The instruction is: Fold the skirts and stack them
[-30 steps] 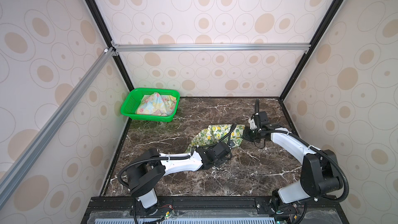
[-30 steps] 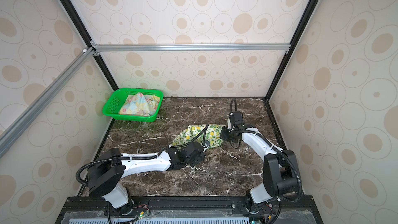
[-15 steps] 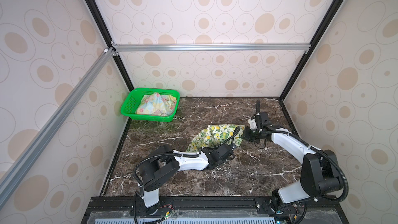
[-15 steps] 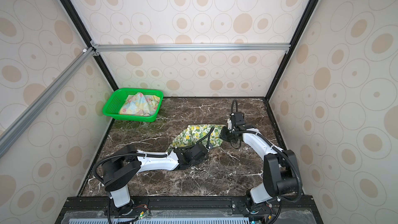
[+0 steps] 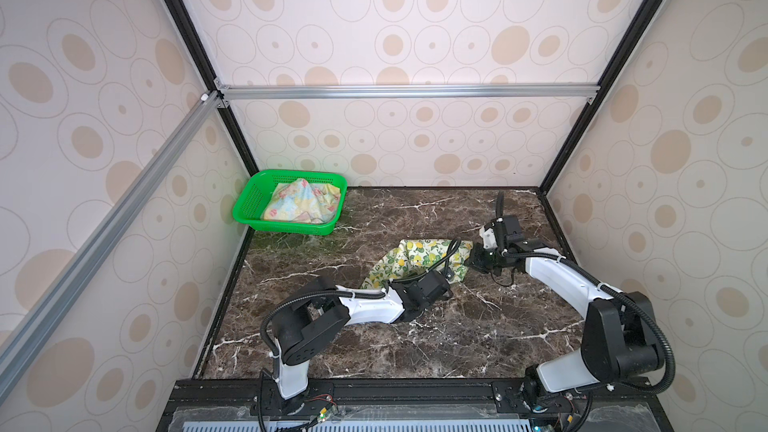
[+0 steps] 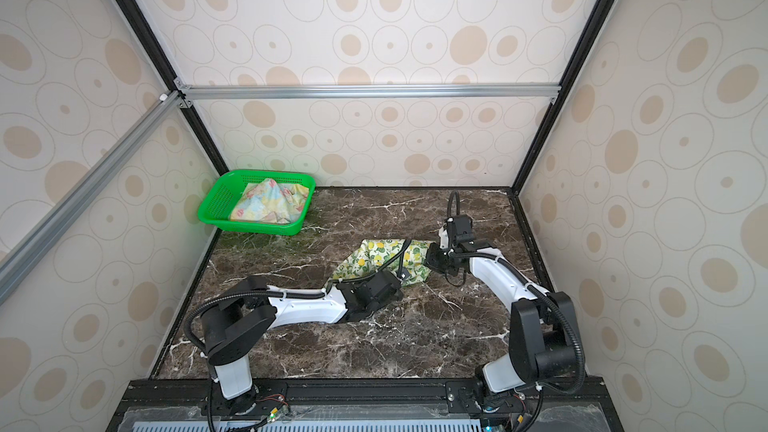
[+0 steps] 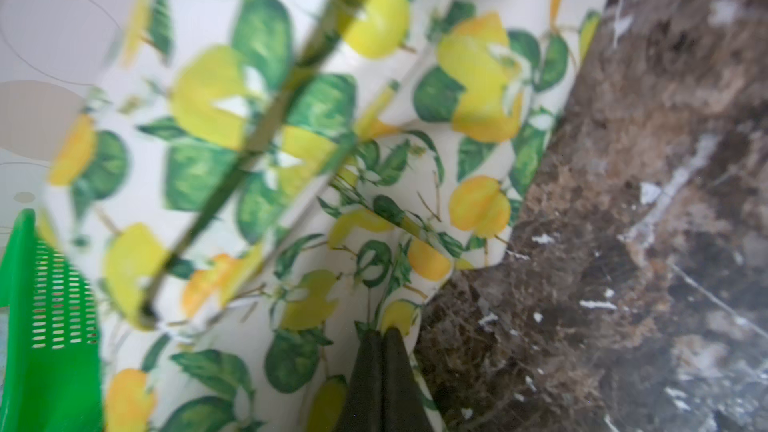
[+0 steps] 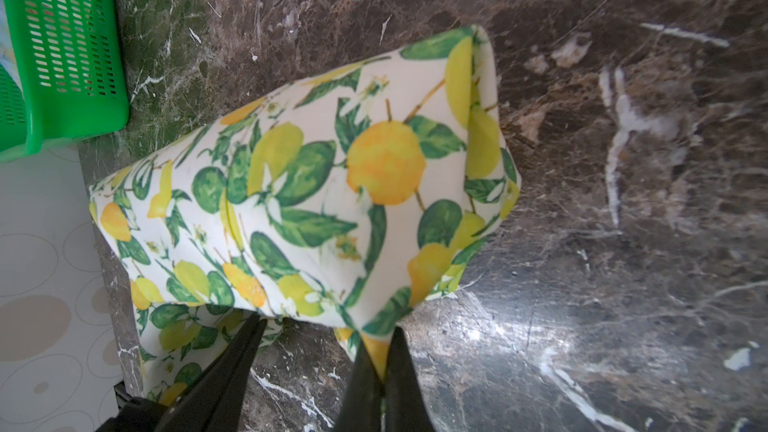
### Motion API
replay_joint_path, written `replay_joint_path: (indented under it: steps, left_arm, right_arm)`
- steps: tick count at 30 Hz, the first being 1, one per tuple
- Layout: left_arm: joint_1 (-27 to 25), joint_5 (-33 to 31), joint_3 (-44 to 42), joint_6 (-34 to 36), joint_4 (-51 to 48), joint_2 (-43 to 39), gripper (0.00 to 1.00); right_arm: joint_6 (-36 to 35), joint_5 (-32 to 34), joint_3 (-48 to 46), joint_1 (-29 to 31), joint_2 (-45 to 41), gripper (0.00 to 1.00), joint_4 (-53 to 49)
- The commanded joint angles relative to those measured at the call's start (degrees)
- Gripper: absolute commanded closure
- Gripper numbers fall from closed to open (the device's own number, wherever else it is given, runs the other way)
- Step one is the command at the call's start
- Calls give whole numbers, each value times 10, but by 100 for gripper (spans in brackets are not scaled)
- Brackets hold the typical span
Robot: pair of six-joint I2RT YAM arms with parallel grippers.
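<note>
At lemon skirt [image 7: 478,76] edge, left end effector [image 7: 381,335] clamped.

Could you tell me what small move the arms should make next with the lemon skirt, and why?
Probably lift both pincers together a little. The left pincer and right pincer are each shut on an edge of the lemon skirt, which lies bunched on the table; raising it evenly should let it hang flat for folding.
</note>
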Motion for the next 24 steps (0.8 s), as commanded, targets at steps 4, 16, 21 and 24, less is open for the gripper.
replay_joint_path:
  steps: [4, 16, 21, 24]
  left_arm:
    - [49, 29, 79, -23, -41, -114, 100]
    - [142, 29, 101, -83, -69, -271, 100]
    - [187, 31, 96, -91, -42, -289, 100]
    - [228, 43, 101, -97, -9, -270, 100]
  right_arm:
    - [-11, 30, 46, -10, -24, 100, -26]
    - [-43, 64, 105, -18, -86, 100, -52]
    - [-63, 65, 148, -36, -64, 100, -44]
    - [-62, 38, 196, -59, -17, 100, -37]
